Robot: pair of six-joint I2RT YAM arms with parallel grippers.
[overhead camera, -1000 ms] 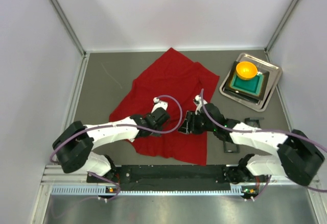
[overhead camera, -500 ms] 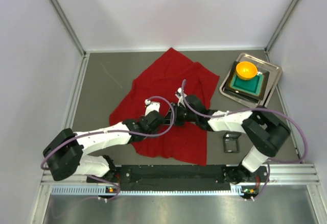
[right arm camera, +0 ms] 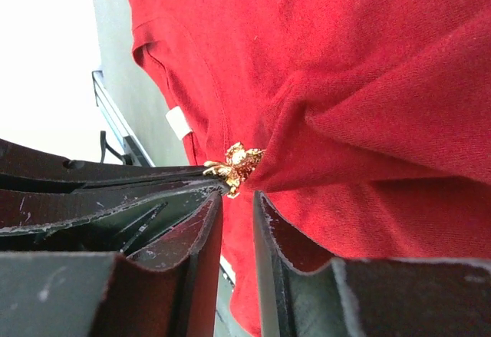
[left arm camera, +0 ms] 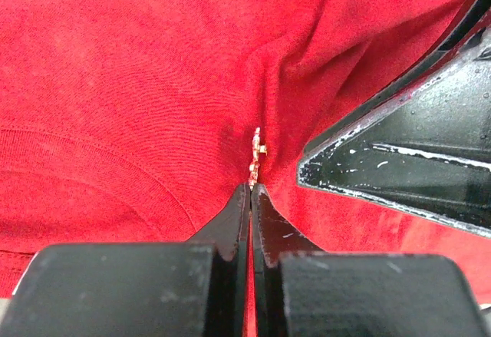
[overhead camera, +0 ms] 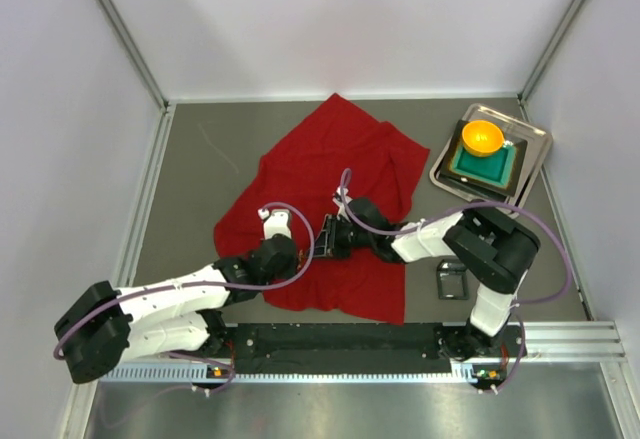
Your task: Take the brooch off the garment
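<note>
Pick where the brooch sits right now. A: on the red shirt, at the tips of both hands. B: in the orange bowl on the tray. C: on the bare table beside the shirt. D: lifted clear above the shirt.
A: the brooch sits against a bunched fold of the red shirt, just past the tips of the right hand and the left hand.

Brooch [right arm camera: 235, 167] on garment [overhead camera: 330, 159], between claws

brooch [left arm camera: 255, 155] edge-on, shape unclear
</note>
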